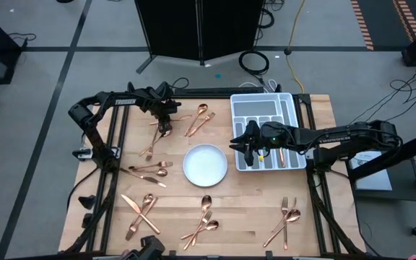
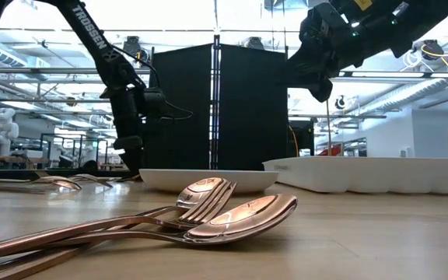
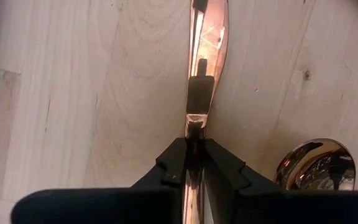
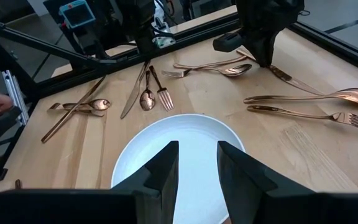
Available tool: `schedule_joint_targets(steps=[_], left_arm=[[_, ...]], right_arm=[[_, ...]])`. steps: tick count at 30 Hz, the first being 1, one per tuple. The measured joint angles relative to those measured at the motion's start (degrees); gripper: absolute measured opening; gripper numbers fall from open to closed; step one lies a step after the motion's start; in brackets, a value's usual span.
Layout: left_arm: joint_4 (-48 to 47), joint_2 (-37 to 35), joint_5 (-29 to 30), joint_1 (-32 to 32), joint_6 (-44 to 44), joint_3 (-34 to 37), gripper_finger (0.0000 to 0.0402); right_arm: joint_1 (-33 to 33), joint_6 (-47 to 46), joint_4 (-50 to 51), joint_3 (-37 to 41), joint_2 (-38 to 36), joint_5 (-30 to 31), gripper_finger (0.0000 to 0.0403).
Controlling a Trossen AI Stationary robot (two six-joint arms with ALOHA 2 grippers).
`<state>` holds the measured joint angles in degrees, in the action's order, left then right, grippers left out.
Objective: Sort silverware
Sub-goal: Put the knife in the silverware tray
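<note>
Copper silverware lies in small groups on the wooden table (image 1: 121, 238): far middle (image 1: 199, 120), left (image 1: 150, 170), near left (image 1: 141, 214), near middle (image 1: 204, 221) and near right (image 1: 286, 221). My left gripper (image 1: 165, 130) (image 3: 194, 146) points steeply down at the far left, shut on one slim copper piece (image 3: 205, 43); I cannot tell its kind. My right gripper (image 1: 245, 150) (image 4: 197, 168) hangs open and holds nothing, above the gap between the round white plate (image 1: 205, 164) and the white divided tray (image 1: 269, 108). My left gripper pinches the copper piece's narrow shaft (image 3: 195, 121) between its two fingers. They come from above, pointing steeply down, and lie across the piece. The piece runs on past the fingertips, close over the wood (image 4: 297, 81); I cannot tell whether it rests there.
The tray holds a copper piece (image 1: 282, 155) in one of its right-hand slots. A spoon bowl (image 3: 316, 167) lies close beside the left fingers. Black frame rails (image 1: 114, 144) run along the table's left and right sides. Bare wood shows between the groups.
</note>
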<state>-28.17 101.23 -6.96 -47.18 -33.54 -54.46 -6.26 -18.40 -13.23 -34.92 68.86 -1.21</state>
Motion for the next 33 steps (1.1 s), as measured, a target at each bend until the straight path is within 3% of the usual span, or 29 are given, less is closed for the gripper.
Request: schedule_joint_targets(steps=[33], left_arm=[[0.2, 0.1, 0.3, -2.6, -3.0, -2.4, 0.0040]], right_arm=[[0.0, 1.7, 0.0, 0.0, 0.0, 0.2, 0.0100]])
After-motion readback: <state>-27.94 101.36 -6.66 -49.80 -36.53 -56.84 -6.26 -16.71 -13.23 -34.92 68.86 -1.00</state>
